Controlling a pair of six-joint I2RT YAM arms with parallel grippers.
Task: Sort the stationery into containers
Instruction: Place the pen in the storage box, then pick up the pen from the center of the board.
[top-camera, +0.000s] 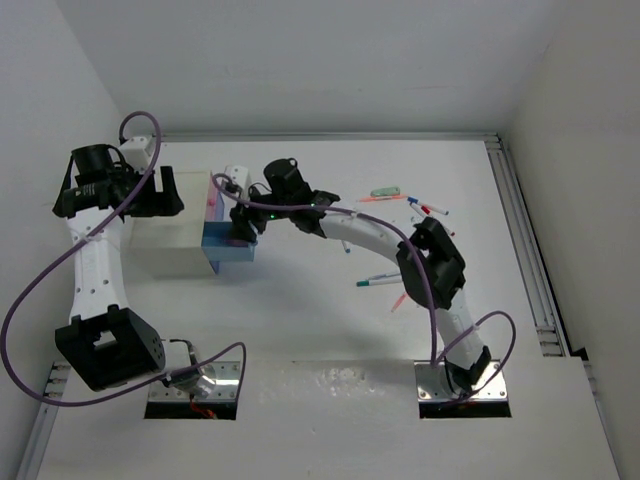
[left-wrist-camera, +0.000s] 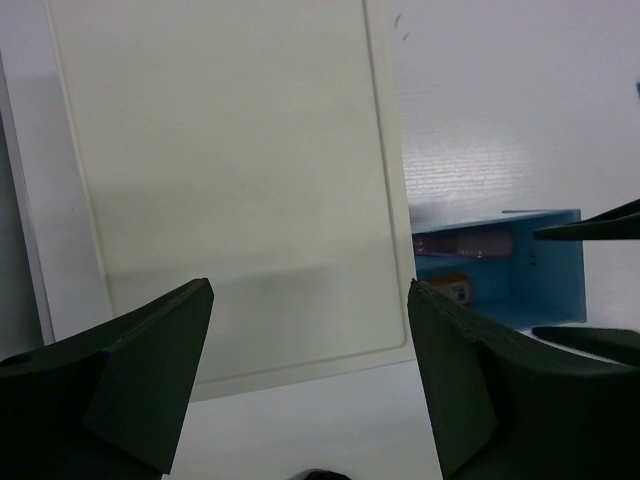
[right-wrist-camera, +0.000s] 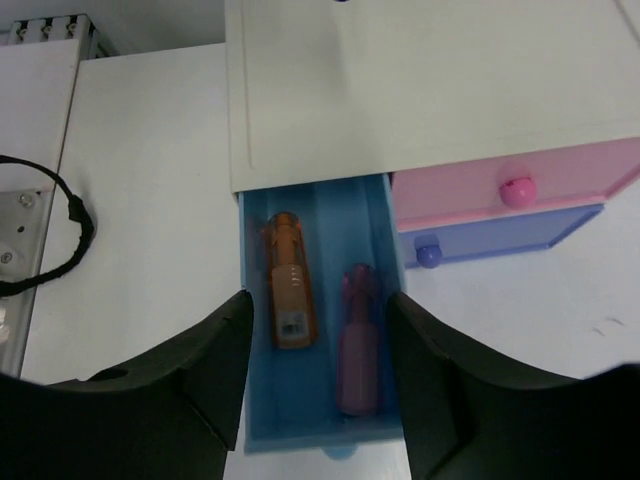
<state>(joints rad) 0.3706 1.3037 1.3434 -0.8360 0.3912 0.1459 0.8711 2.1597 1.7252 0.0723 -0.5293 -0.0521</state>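
Two robot arms over a white surface. Jaws of the right pincer parted, clamped on nothing, poised straight above a blue drawer drawn out from a white cabinet. Below and between its fingers, inside that drawer: a chunky orange marker nearer one finger and a chunky pink marker nearer the other, lying lengthwise side by side, not touching. Beyond that second finger, on the cabinet front, a pink drawer with a round pink knob, and just under it a violet-blue drawer with its own knob. Jaws of the left pincer spread wide, empty, hanging over the cabinet's flat top; off to its right, the blue drawer again, with dark fingertips of the right pincer at the edge of view. Well away from both pincers, out past the right arm's elbow, loose on the surface: a few thin pens, a teal-tipped pen, a reddish pen, an orange pen and a short green piece.
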